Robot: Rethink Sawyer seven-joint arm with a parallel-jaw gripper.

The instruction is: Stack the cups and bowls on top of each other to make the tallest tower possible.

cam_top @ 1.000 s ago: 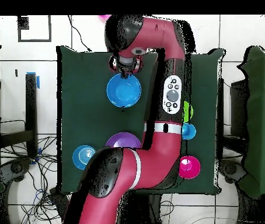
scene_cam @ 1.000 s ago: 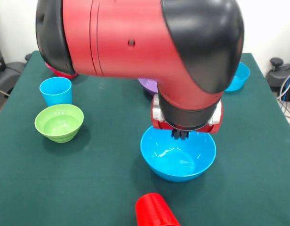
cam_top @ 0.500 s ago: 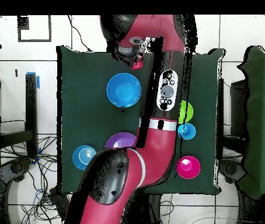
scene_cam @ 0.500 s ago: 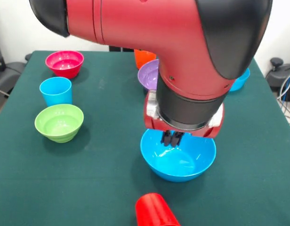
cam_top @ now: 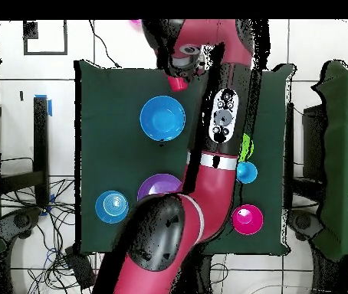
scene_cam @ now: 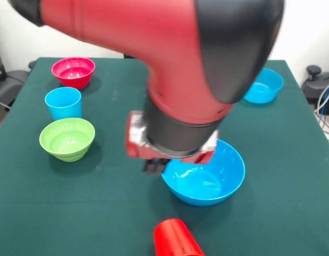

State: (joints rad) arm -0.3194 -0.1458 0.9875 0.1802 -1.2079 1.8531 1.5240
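My gripper (scene_cam: 153, 166) hangs high just off the left rim of a big blue bowl (scene_cam: 204, 181), blurred by motion and with nothing seen in it. A red cup (scene_cam: 175, 240) lies on its side at the near edge. In the overhead view the gripper (cam_top: 182, 66) is right by this red cup (cam_top: 176, 83), beyond the blue bowl (cam_top: 162, 118). A light blue cup (scene_cam: 63, 103), a lime green bowl (scene_cam: 67, 138) and a hot pink bowl (scene_cam: 73, 72) stand apart at the left. A second blue bowl (scene_cam: 263, 85) is far right. No tower shows.
The arm (scene_cam: 170, 69) fills the middle of the front view and hides the purple bowl (cam_top: 155, 187), which shows only from overhead, partly under the arm. The orange cup is hidden. The green table (scene_cam: 41, 213) ends close to the red cup.
The gripper has swung from above the big blue bowl's far rim to its left side in the front view. The purple bowl and orange cup are now hidden there. No object moved.
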